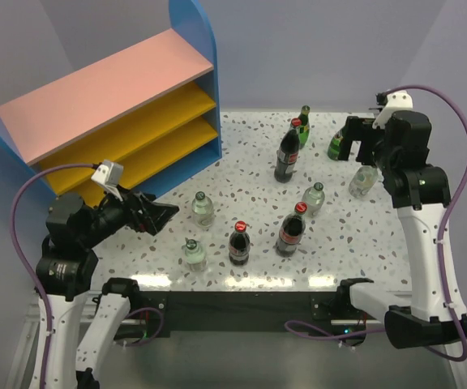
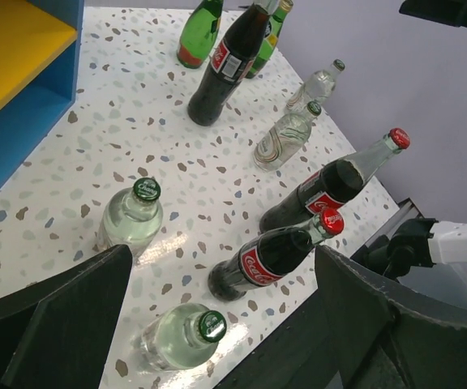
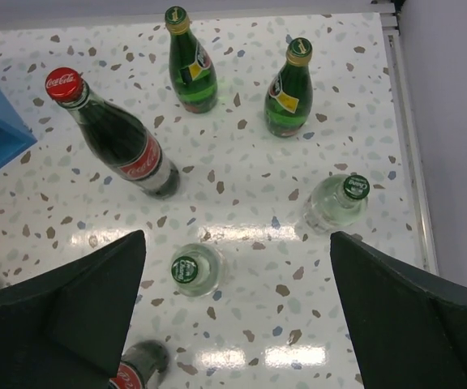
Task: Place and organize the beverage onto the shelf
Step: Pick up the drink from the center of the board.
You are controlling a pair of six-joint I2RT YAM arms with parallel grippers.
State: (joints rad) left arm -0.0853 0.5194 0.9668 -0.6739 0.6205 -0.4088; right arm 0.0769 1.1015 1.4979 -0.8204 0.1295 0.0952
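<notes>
Speckled table (image 1: 246, 162) seen from above. The shelf (image 1: 104, 89) stands at its far left corner. Cola bottles (image 1: 287, 154), clear bottles (image 1: 203, 207) and green glass bottles (image 1: 304, 121) stand upright on the table, right of the shelf. The left gripper (image 1: 159, 215) and right gripper (image 1: 355, 152) hover over them, jaws wide apart, holding nothing
</notes>
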